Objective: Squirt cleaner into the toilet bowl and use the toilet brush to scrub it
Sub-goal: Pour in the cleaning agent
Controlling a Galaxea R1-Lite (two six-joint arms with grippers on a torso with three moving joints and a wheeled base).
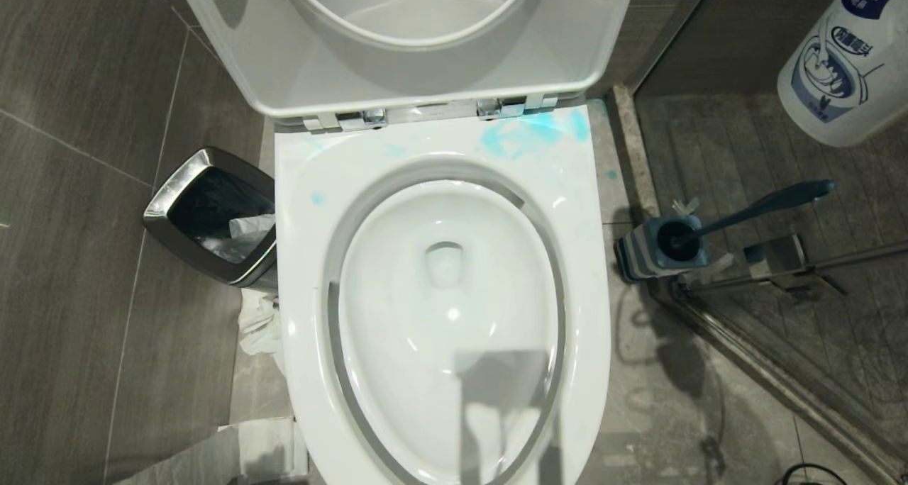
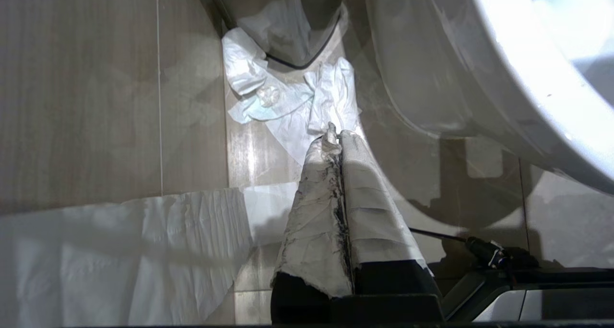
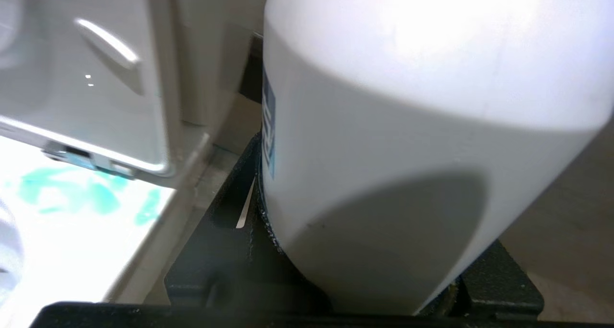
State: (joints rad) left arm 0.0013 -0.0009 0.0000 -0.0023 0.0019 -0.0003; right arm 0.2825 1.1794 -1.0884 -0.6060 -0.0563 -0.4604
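Gripping the smooth white plastic cleaner bottle [image 3: 412,141] (blue label), the right gripper [image 3: 364,280] hovers right of the glossy oval toilet bowl [image 1: 447,293]; the tape-wrapped left gripper [image 2: 336,141] is pressed together.

Tiled floor [image 1: 85,272] with toilet [image 1: 440,414], bin [image 1: 213,215], tissues [image 1: 259,325].

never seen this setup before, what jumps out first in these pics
The open toilet fills the middle of the head view, lid up, with smears of blue cleaner on the back of its rim near the hinges. At upper right the white cleaner bottle hangs in the air, clamped in the right gripper. The toilet brush sits in its holder on the floor to the toilet's right, untouched.
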